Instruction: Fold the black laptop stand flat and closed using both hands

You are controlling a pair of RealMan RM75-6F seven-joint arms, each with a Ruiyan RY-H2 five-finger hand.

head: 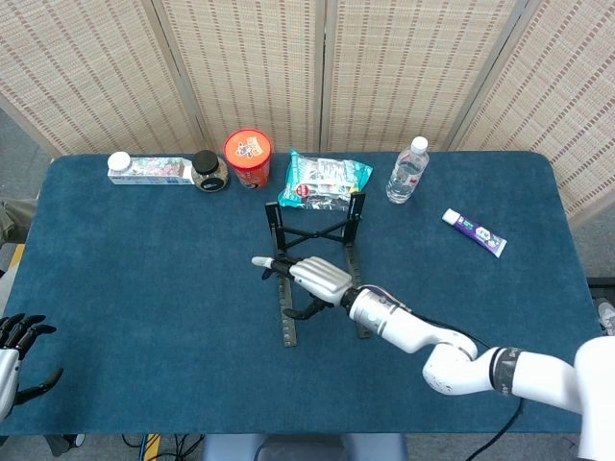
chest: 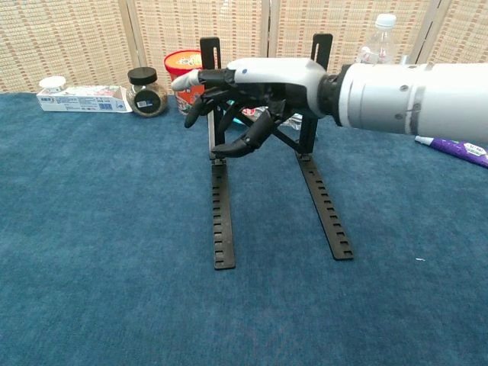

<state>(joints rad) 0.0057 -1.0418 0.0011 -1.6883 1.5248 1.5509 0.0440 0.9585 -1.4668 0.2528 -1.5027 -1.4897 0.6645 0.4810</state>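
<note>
While the black laptop stand (head: 317,264) is standing unfolded in the middle of the blue table (head: 144,288), with its two uprights raised at the far end, the right hand (head: 306,279) is reaching across it with fingers (chest: 200,104) spread and lightly curled, grasping nothing. Whether they are touching the left upright, I cannot tell. The left hand (head: 17,351) is waiting at the near left edge of the table, fingers apart and empty, well apart from the stand.
</note>
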